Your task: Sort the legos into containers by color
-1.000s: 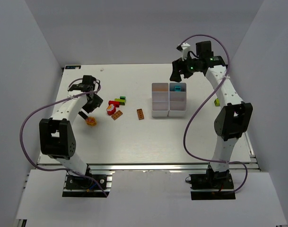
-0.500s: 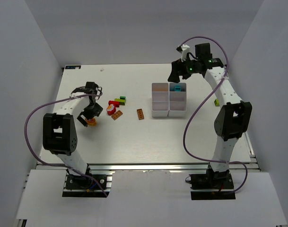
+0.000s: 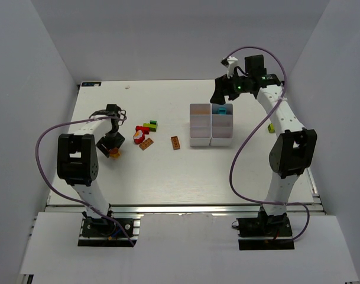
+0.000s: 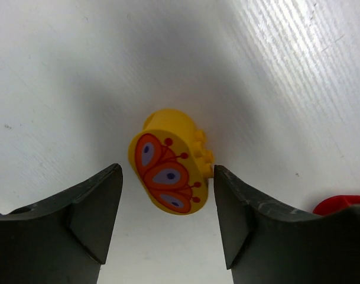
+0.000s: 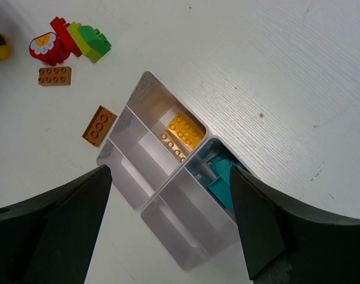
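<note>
Two grippers stand with jaws apart. The left gripper (image 4: 166, 171) straddles a yellow butterfly-printed lego (image 4: 168, 160) lying on the table (image 3: 156, 177). One finger (image 4: 233, 207) is just beside its studs. The right gripper (image 5: 171, 171) hangs above the white six-compartment tray (image 5: 188, 228). Orange bricks (image 5: 182, 133) fill its far left compartment and teal pieces (image 5: 221, 177) its far right. Two brown bricks (image 5: 54, 76) lie loose nearby.

Wht arms (image 3: 284, 115), blk joints (image 3: 77, 165), purple cables (image 3: 230, 170)

Bright, even light; soft shadows; sharp pics.
</note>
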